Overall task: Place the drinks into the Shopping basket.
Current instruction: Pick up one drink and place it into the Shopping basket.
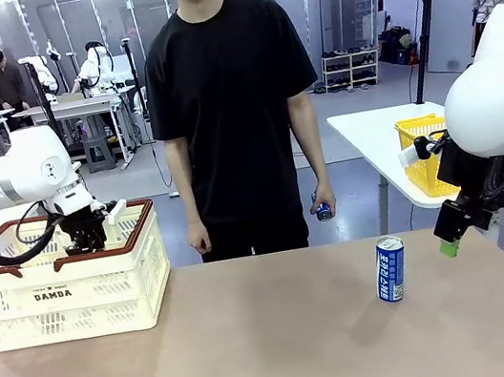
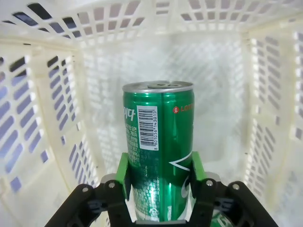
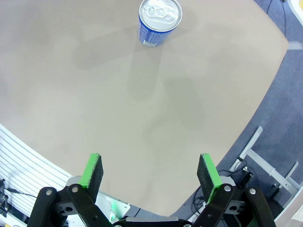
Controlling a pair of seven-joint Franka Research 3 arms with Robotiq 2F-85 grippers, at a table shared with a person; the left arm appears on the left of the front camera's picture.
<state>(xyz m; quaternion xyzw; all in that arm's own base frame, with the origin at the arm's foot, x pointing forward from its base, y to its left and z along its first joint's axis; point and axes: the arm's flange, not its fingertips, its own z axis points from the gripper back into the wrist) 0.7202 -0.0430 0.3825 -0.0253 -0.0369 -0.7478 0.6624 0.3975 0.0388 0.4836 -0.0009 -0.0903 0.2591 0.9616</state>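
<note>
Left end effector (image 2: 161, 166), pointing down inside the Shopping basket (image 1: 66, 292), grips the green can (image 2: 158, 127); right end effector (image 3: 150, 163) hangs spread wide near the blue can (image 1: 390, 269).

Tan table (image 1: 258, 342) with cream Shopping basket (image 1: 67, 297) and upright blue can (image 1: 390, 269)

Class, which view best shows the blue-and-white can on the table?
The front view: the blue-and-white can stands upright, side fully visible. The right wrist view shows mostly its silver top. The left wrist view faces inside the Shopping basket.
</note>
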